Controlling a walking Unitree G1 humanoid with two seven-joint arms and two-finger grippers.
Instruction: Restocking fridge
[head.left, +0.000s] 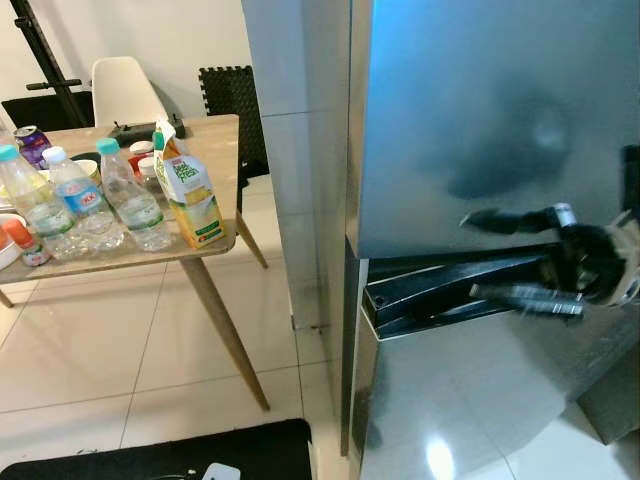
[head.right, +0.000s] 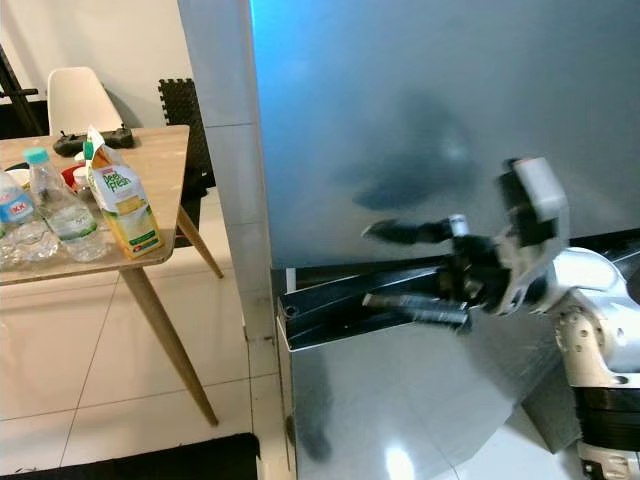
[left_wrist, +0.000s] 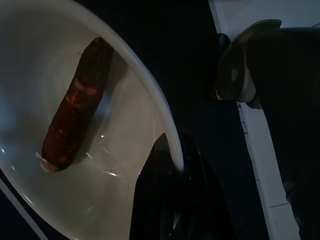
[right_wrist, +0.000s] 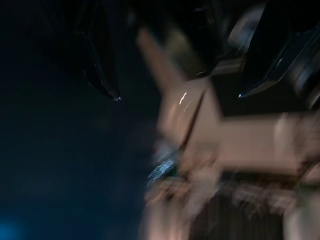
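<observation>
Left eye view, from the left: wooden table (head.left: 215, 135) on slanted legs, crowded with water bottles (head.left: 132, 198) with teal caps, a juice carton (head.left: 190, 190) upright near the table's right edge, a can (head.left: 33, 143) at the back and small jars behind the bottles. White chair (head.left: 122, 88) beyond the table, against the wall. Pale tiled floor below, with a dark mat (head.left: 170, 455) at the bottom edge. Further right, the steel fridge (head.left: 480, 120), upper door closed, lower door slightly open, with a dark recessed handle channel (head.left: 450, 290) running between the upper and lower door. At the far right, right gripper (head.right: 415, 268) held in front of that channel, fingers spread well apart, one black finger against the upper door face and the other level with the channel, nothing between them. Silver right arm (head.right: 590, 330) behind it, bent at the wrist.

Left wrist view, dim: white bowl (left_wrist: 75, 150) with a reddish sausage (left_wrist: 75, 125) lying inside, off the rim. Left gripper (left_wrist: 172, 200) pinched on the bowl's rim, one black finger over the edge. Dark mat and a strip of pale floor beneath.

Right wrist view: blurred, two dark fingertips (right_wrist: 102, 70) set apart.
</observation>
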